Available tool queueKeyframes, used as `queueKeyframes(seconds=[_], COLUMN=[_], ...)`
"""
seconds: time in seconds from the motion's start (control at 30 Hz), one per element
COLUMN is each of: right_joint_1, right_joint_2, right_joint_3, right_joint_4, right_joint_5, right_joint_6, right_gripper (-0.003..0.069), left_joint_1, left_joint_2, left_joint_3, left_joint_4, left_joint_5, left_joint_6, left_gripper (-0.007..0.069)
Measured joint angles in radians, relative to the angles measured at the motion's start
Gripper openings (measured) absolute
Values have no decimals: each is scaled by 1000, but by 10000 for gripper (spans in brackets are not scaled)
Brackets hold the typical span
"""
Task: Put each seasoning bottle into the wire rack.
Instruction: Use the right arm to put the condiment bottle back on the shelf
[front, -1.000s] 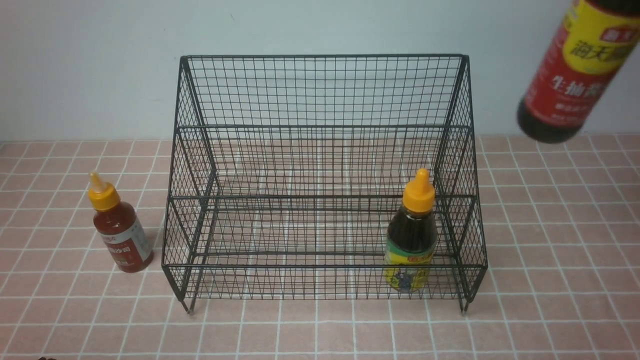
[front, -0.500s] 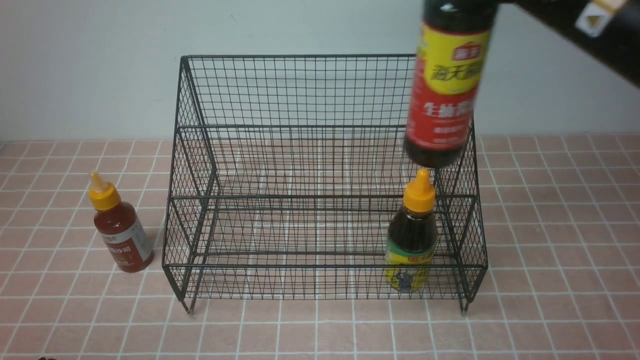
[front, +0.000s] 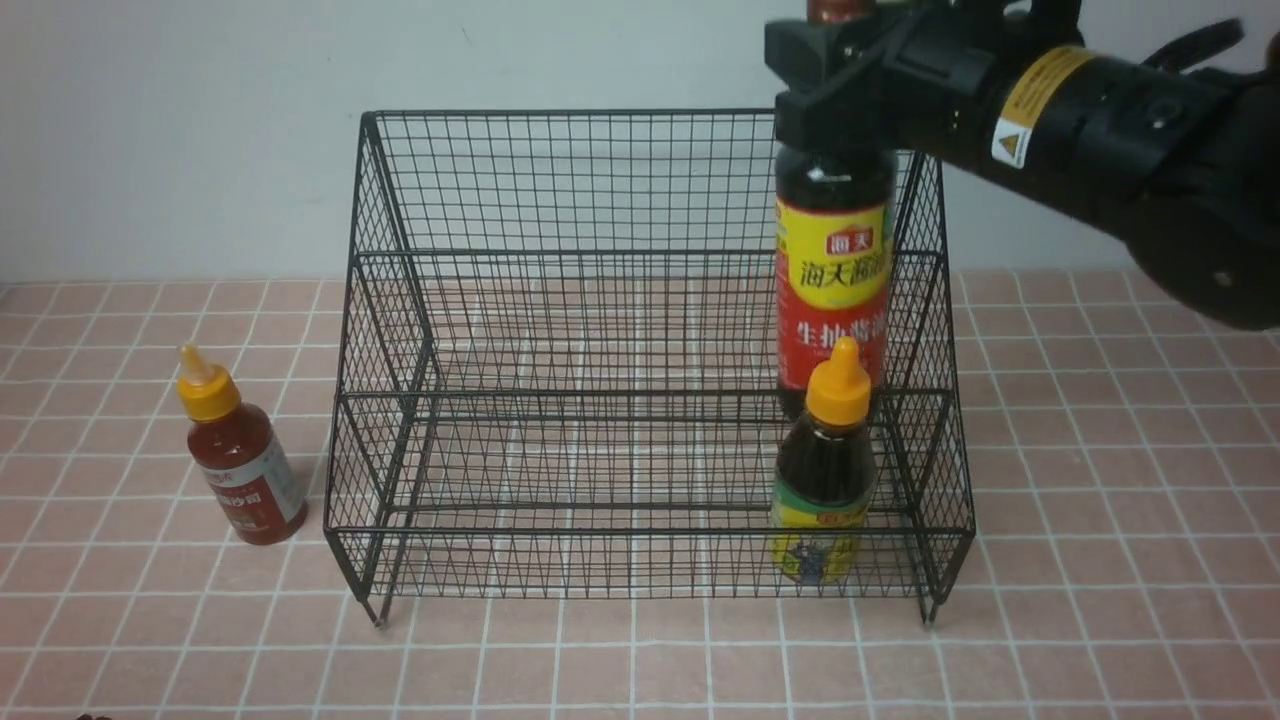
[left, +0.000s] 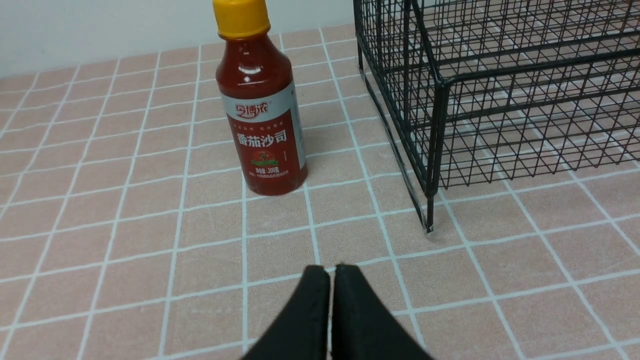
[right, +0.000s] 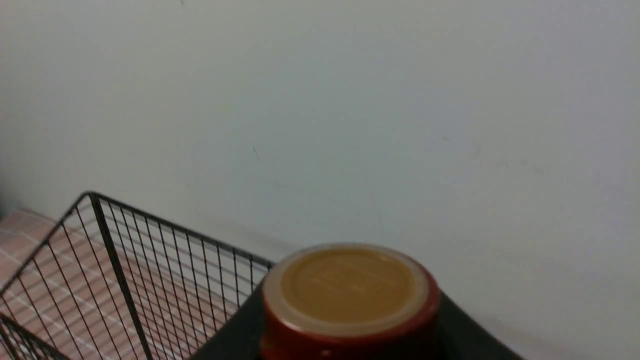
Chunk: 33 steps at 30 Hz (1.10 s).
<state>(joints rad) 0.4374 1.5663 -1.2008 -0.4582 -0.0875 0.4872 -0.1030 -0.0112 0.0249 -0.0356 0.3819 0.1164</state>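
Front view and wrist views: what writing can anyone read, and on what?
"番茄沙司", on the red sauce bottle; its smaller print is blurred.
"海天" and "生抽", on the soy bottle.
Unreadable: the small dark bottle label, the yellow warning sticker print.

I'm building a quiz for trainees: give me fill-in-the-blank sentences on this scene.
The right pincer grips the tall soy bottle just below its ____.
The left pincer is ____.
The red sauce bottle stands on the wire rack's ____ side.
The squeeze bottle stands in the rack's ____ tier.
Missing: cap; shut; left; lower.
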Motion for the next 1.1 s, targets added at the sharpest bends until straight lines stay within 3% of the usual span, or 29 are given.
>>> queueKeyframes(seconds=[0.5, 0.8, 1.1], right_joint_1=[7, 57, 74], right_joint_2=[0, 7, 5], right_joint_3=[-12, -9, -11], right_joint_4=[95, 107, 107], right_joint_5=[120, 306, 357], right_joint_6=[-1, -2, -4], right_gripper=[272, 271, 271], left_joint_1=[0, 0, 0], left_joint_2=[0, 0, 0], left_joint_3=[0, 0, 0], left_joint_4=[0, 0, 0], left_joint_5=[0, 0, 0], left_joint_6=[0, 0, 0], left_gripper=[-6, -6, -6])
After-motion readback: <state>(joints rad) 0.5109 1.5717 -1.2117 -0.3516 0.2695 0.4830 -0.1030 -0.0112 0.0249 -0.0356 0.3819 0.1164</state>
